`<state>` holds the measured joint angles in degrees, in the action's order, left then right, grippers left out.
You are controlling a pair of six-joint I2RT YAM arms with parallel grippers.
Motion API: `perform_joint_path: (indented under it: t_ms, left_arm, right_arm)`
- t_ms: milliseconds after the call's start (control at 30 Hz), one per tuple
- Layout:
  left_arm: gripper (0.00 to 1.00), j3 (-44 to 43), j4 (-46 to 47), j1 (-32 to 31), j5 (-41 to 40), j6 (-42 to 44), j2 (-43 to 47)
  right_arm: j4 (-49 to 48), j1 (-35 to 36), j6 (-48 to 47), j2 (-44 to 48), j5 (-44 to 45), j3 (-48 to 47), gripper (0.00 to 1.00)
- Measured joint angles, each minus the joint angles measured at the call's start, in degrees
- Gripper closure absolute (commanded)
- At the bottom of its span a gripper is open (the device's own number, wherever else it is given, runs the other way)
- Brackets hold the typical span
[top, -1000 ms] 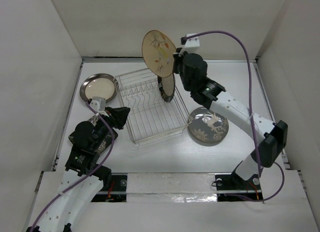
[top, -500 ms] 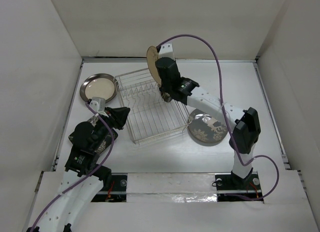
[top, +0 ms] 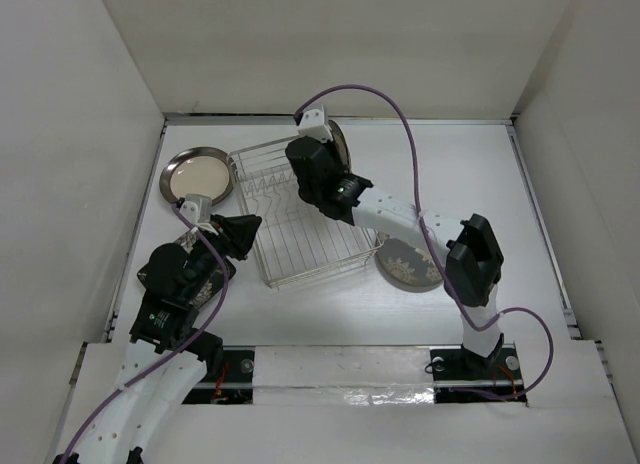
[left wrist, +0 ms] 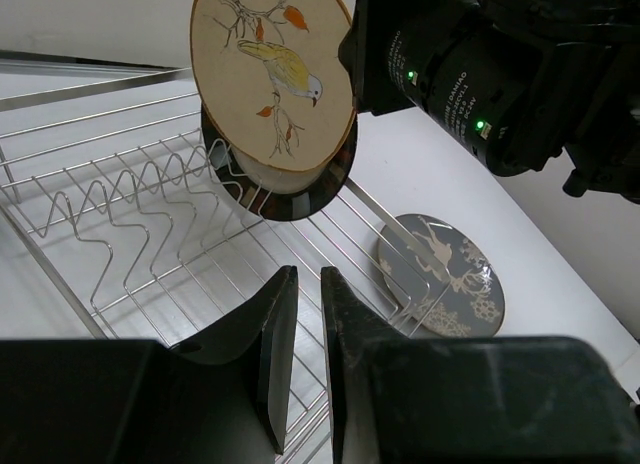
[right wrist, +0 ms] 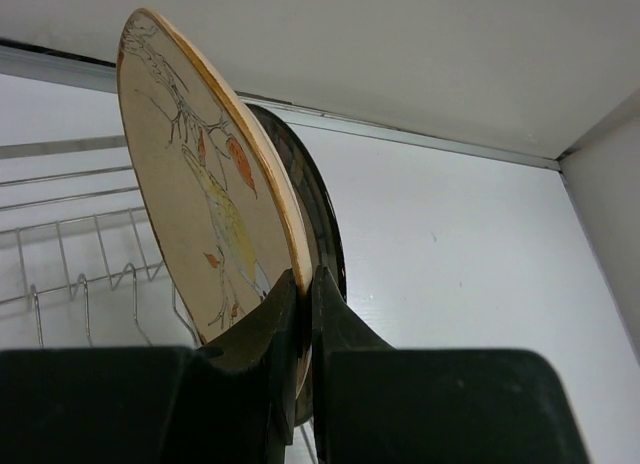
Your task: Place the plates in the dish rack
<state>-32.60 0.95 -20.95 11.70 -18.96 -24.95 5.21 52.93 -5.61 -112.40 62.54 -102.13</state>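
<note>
Five plates counted.

1. Bird plate (right wrist: 200, 184): tan, bird and branch print, held on edge above the far right corner of the rack (top: 265, 254), toward the far edge of the table. The right gripper (right wrist: 305, 294) pinches its side rim, one finger on each face. Likely stiff, smooth-faced and breakable. A rim pinch is the only hold when it stands upright, and it may let the plate swing or slip, so lower it slowly between the prongs.
2. Dark plate (left wrist: 300, 199): upright just behind the bird plate, at the rack's far right end. Whether the two touch cannot be told.
3. Grey plate (left wrist: 440, 269): white floral motif, flat on the table to the right of the rack. Lying flat, it probably needs a lift at the raised rim.
4. Cream plate (top: 197, 174): silver rim, flat near the far left corner, just beside the rack.
5. Dark floral plate: under the left arm.

Rack: wire basket mid-table. It holds the dark plate and the other prong slots are vacant.

Left gripper (left wrist: 307, 274): at the rack's left side, drawn nearly together with only a slit between, holding nothing.
</note>
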Motion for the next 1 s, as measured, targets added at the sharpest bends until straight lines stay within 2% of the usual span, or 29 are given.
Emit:
perform_joint_path:
  t_ms: [267,467,1000]
  left_arm:
    - [0.87,0.0,0.02,0.0,0.26,-0.02,-0.09]
    - [0.87,0.0,0.04,0.0,0.28,-0.02,-0.48]
    - [0.87,0.0,0.04,0.0,0.33,-0.17,-0.46]
  right_arm:
    - [-3.82,0.22,-0.72,-0.68,4.72,2.05,1.0]
    - [-4.33,0.31,-0.02,-0.96,4.96,3.39,1.0]
    - [4.72,0.63,16.87,-6.19,1.88,3.72,0.99]
